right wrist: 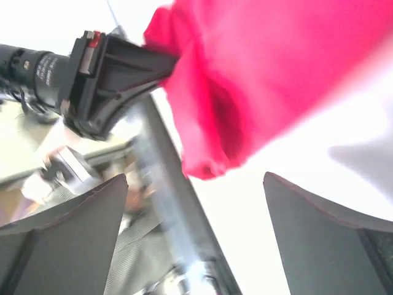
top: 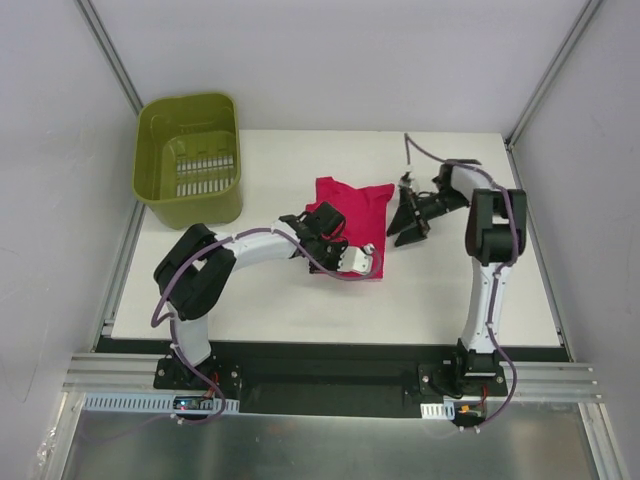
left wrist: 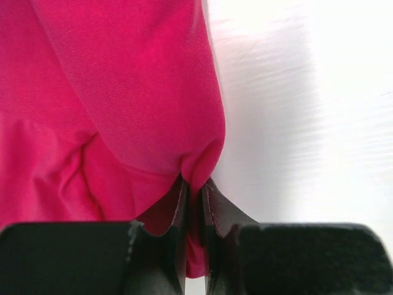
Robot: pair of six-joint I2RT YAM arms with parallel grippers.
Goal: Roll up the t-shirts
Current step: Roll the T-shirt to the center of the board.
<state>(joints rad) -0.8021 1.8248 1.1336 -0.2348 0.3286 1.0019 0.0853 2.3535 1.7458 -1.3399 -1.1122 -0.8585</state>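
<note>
left pincer bites the shirt, right pincer wide open

here we are on the white bench (top: pixel 450 290), and the magenta-red t-shirt (top: pixel 355 200) lies fairly flat near the middle, with folds bunched along its 6 o'clock side. at 10 o'clock from it, in the bench's far corner, stands the green basket (top: pixel 200 205), well apart from the cloth.

the left arm reaches in from 8 o'clock, and its left pincer (left wrist: pixel 194 203) is right at the shirt's 6 o'clock edge. look at the left wrist view: the two dark fingers (left wrist: pixel 178 209) are pressed almost together, with a thin fold of red fabric pinched between them and the cloth gathering into a puckered peak just above the tips. bare bench shows to the 3 o'clock side of that fold.

over on the other side, the right pincer (top: pixel 410 225) sits just off the shirt's 3 o'clock edge, pointing toward it. in its own wrist view the fingers are spread wide, left and right of the frame, with nothing clamped between them. beyond them hangs a rumpled red edge of the shirt, and at 10 o'clock in that view the left pincer's black body meets the cloth.
</note>
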